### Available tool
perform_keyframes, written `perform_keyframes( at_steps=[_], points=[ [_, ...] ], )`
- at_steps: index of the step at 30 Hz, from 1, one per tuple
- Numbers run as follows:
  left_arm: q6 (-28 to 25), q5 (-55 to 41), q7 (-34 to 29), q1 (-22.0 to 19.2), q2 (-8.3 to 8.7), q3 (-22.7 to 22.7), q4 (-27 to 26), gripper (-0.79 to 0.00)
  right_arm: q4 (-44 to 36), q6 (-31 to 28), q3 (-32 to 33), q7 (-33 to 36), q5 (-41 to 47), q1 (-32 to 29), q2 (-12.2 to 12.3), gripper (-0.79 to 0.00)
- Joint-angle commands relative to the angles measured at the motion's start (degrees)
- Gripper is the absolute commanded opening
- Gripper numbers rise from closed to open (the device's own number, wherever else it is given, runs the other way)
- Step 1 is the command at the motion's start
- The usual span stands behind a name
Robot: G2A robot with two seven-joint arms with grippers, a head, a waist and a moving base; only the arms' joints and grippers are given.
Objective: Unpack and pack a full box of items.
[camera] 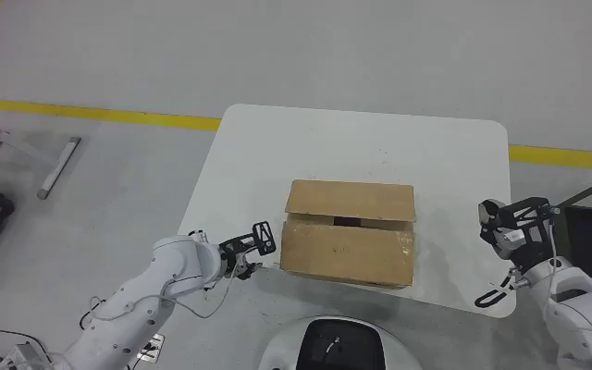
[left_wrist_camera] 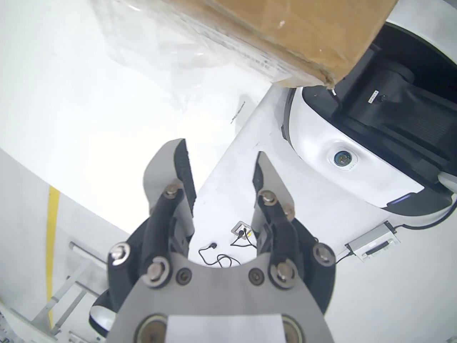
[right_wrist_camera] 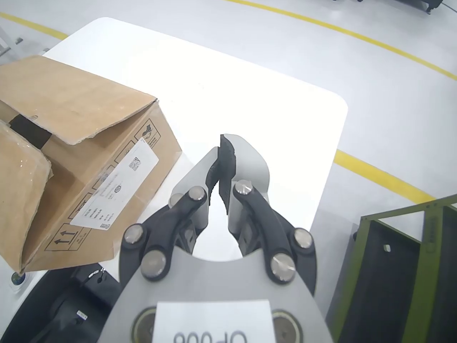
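Top view: cardboard box is sitting on tabletop, flaps ajar. Left gripper is gaping wide, box just ahead. Right gripper is pressing closed, empty, box farther off.

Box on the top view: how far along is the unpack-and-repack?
Done: nothing visible; the box sits on the table with flaps folded nearly closed. In hand: nothing; left end effector open beside it, right end effector shut, apart. Left: open, unpack, repack.

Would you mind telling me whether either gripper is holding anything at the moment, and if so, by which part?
Nothing is held. The left gripper is open and empty beside the cardboard box; the right gripper is shut on nothing.
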Motion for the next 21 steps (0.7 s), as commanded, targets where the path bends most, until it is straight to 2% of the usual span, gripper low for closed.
perform_keyframes(
  at_steps=[1,8,14,21],
  points=[
    [0.0,-0.8,0.2,-1.9,-0.20,2.3,1.2,-0.785,0.1,0.0,0.0,0.0,0.0,0.0,0.0,-0.785],
    [-1.1,-0.8,1.7,-9.8,-1.01,9.1,3.4,-0.785,0.4,0.5,0.8,-0.2,1.1,-0.4,0.1,-0.785],
    [0.3,1.5,3.0,-16.2,-2.04,14.8,5.7,-0.785,0.3,0.4,0.5,-0.1,1.5,-0.3,0.2,-0.785],
    [2.3,2.3,6.4,-20.8,-2.97,17.9,7.7,-0.785,0.1,0.5,-0.3,0.3,1.4,-0.5,0.2,-0.785]
  ],
)
